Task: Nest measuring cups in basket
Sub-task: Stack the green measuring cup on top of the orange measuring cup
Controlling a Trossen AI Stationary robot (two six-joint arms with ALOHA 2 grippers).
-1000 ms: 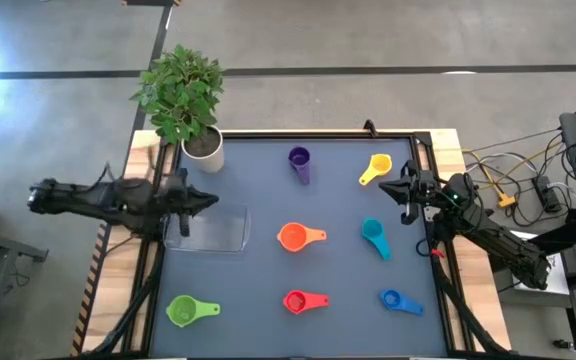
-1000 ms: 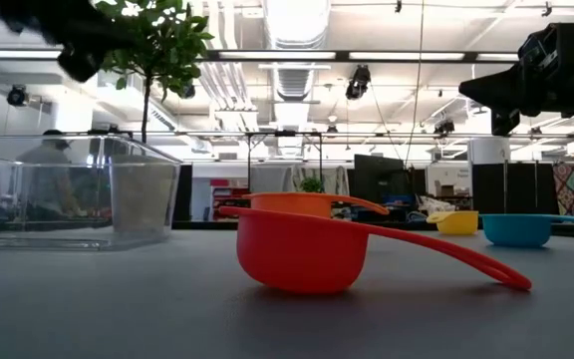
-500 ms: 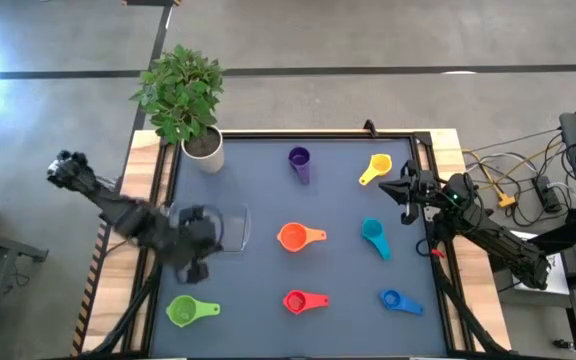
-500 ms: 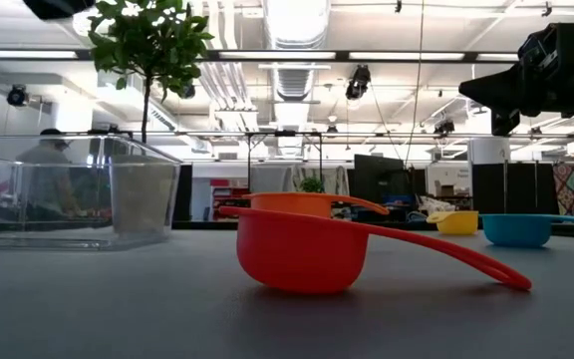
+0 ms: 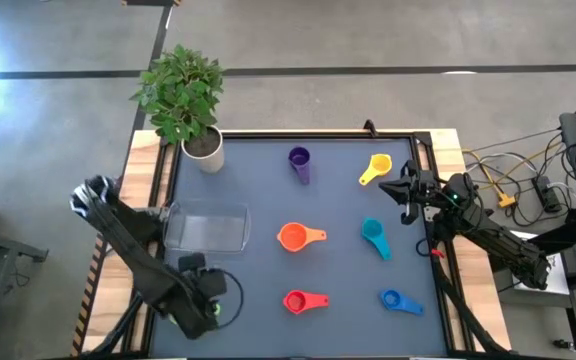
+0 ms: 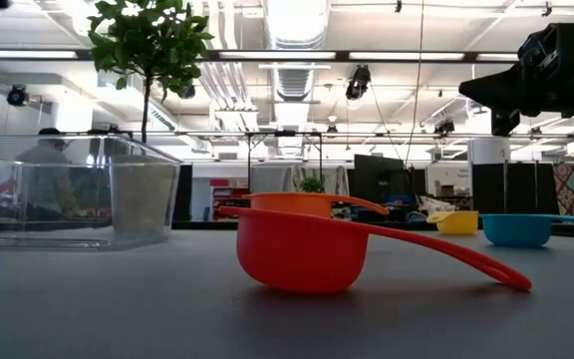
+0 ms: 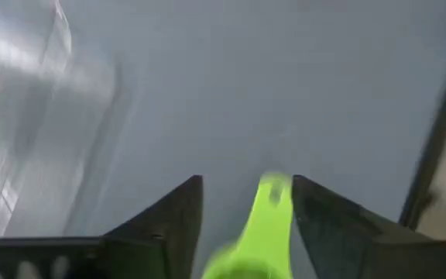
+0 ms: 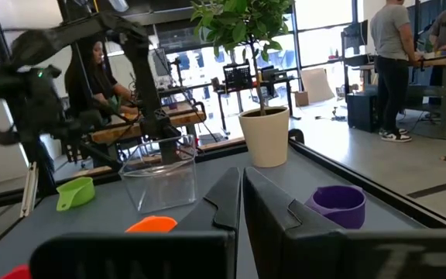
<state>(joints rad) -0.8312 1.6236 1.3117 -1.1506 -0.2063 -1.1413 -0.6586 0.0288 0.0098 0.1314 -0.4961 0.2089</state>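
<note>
Hovering over the table's (image 5: 268, 200) front-left corner, the left hand (image 7: 246, 213) has its fingers spread either side of the green cup's (image 7: 262, 225) handle, not clamped on it. Right hand (image 5: 405, 190) waits clenched at the right edge, empty. Basket (image 5: 206, 229) sits empty at the left. Purple cup (image 5: 299, 160), yellow cup (image 5: 376, 168), orange cup (image 5: 294, 237), teal cup (image 5: 373, 234), red cup (image 5: 298, 301) and blue cup (image 5: 393, 299) lie scattered apart.

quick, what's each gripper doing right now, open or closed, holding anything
Left gripper: open, straddling the green cup's handle, not gripping.
Right gripper: shut, empty.
</note>
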